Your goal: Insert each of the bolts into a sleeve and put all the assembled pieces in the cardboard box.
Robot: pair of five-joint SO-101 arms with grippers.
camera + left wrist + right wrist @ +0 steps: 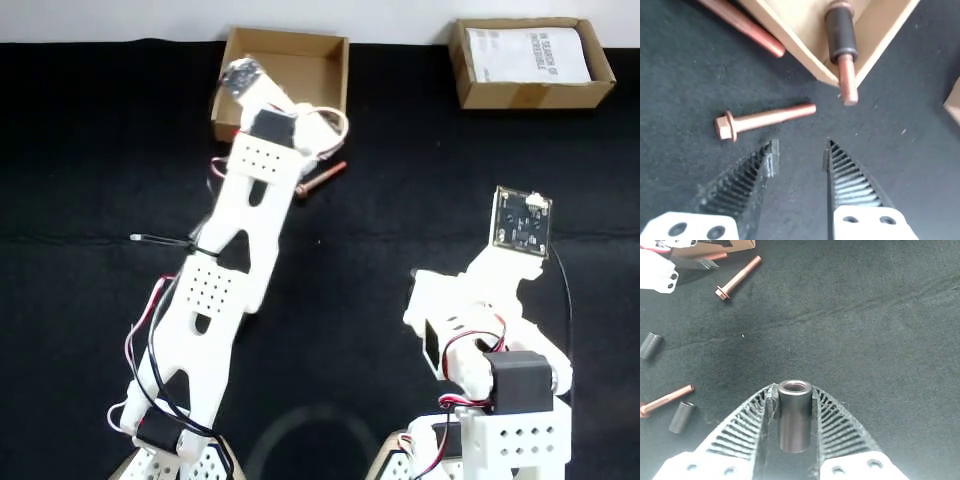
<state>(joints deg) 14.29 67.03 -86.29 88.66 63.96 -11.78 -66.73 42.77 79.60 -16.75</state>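
My left gripper is open just above the black mat, beside a corner of the cardboard box. A bolt inside a black sleeve leans over that box corner, its threaded end poking out. A loose copper bolt lies on the mat just beyond the fingertips, and another bolt shaft lies farther off along the box wall. My right gripper is shut on a dark sleeve, held open end outward over bare mat. In the high view the left arm stretches to the box.
In the right wrist view a bolt lies near the box; two loose sleeves and another bolt lie on the mat. A second cardboard box holding a paper sheet stands at the back right.
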